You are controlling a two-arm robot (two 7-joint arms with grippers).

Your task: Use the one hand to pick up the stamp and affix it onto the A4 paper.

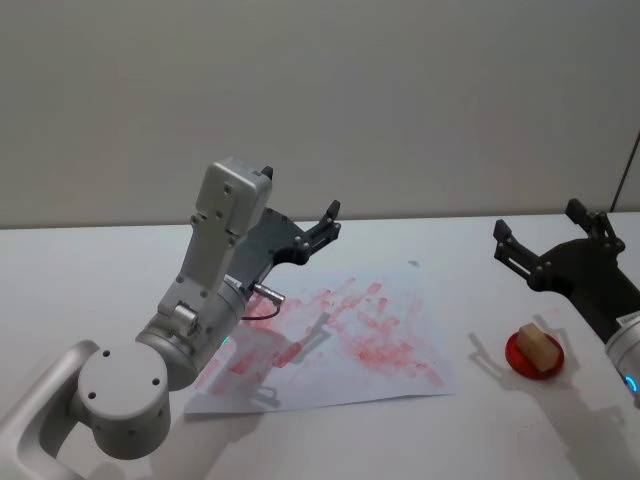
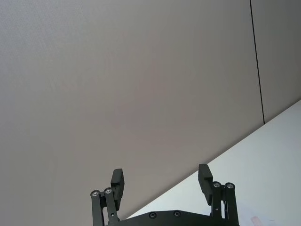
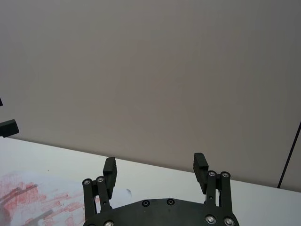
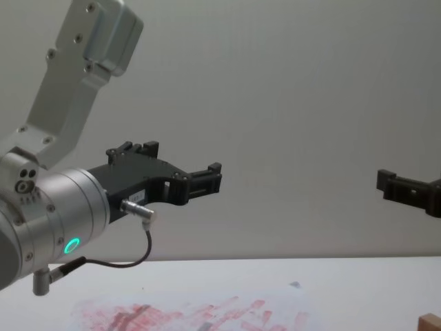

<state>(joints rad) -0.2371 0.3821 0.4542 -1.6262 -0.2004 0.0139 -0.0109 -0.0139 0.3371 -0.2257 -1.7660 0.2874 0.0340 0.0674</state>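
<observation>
Chest view: stamp (image 4: 431, 322) cut by lower right corner, only 1 top corner of block in frame. Right hand (image 4: 387, 183) cut by right edge, wrist out of frame. A4 paper (image 4: 207, 312) cut by bottom edge.
Head view: left arm (image 1: 195, 320) covers A4 paper's far-left part; right arm (image 1: 626, 348) and its ring light (image 1: 631, 381) cut by right edge.

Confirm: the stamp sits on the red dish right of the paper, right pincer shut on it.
Not shut on it: the head view shows the right pincer open, apart from the stamp. The stamp does sit on the red dish right of the A4 paper.
</observation>
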